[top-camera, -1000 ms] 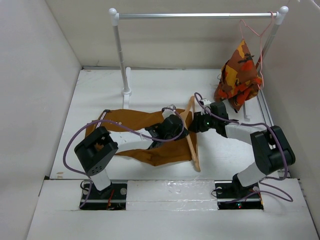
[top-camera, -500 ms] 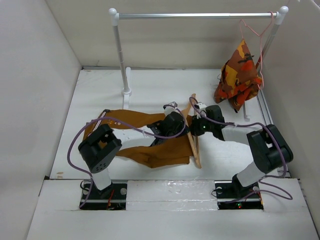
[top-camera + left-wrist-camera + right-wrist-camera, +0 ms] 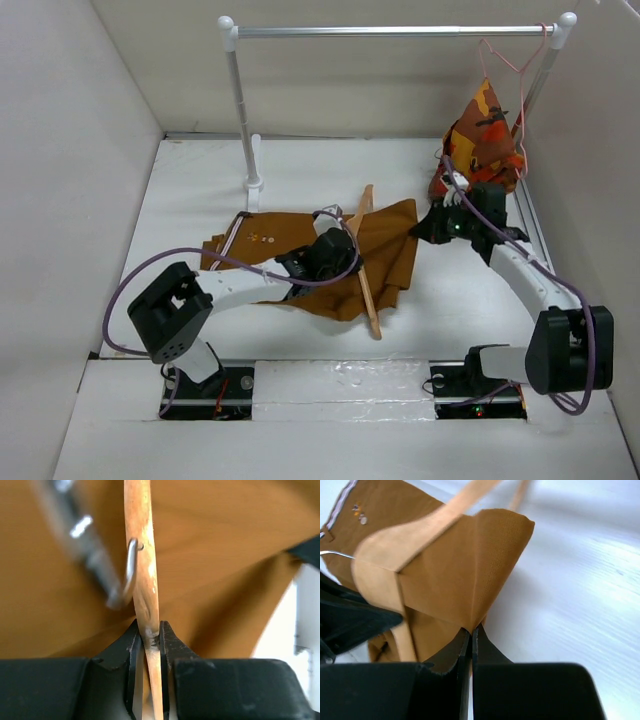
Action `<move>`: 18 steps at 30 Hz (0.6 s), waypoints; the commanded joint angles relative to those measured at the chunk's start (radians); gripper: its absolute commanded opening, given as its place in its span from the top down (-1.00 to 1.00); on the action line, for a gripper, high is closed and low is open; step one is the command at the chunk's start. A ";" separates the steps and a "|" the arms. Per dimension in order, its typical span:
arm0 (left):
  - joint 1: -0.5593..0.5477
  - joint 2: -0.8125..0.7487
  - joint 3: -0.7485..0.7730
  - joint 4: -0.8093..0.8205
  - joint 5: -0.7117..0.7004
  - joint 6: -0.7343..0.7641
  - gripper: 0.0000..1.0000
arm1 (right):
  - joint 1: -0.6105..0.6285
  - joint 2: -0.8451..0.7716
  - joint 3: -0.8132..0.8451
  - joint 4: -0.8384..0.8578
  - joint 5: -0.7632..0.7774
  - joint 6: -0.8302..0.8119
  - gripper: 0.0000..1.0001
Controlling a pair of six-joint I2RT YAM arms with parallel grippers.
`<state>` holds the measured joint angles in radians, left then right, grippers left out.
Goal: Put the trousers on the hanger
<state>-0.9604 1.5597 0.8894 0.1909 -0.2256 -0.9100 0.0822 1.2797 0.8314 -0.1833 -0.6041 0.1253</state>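
Left wrist view is showing the hanger (image 3: 142,555) as a pale wood strip running up the middle of the frame, a bent metal wire (image 3: 129,565) curving off its left side, with the trousers (image 3: 215,555) spreading plain rust-brown behind it. Seen from above, the trousers are lying across the centre of the white table (image 3: 300,170). Their striped waistband (image 3: 236,232) is sitting at centre left, and the cloth is reaching past the hanger's wood toward centre right. Pale walls are closing in the table on three sides. At the top of the frame a metal rail (image 3: 390,31) is standing on white posts, and at upper right a pink wire hanger (image 3: 512,62) is carrying an orange-red-yellow patterned garment (image 3: 480,150). The left gripper (image 3: 148,630) is clamping its jaws tight on the hanger's wood at the frame's centre. The right gripper (image 3: 471,630) is pinching a folded edge of the trousers, jaws nearly together, to the right of the hanger
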 commanded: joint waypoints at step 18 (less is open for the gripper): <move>0.057 -0.116 -0.049 -0.260 -0.205 0.313 1.00 | -0.010 -0.026 -0.081 -0.208 0.136 -0.096 -0.56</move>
<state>-0.9096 1.4456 0.8406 0.0608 -0.3080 -0.7311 0.0200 1.3445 0.8185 -0.3161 -0.5041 0.0143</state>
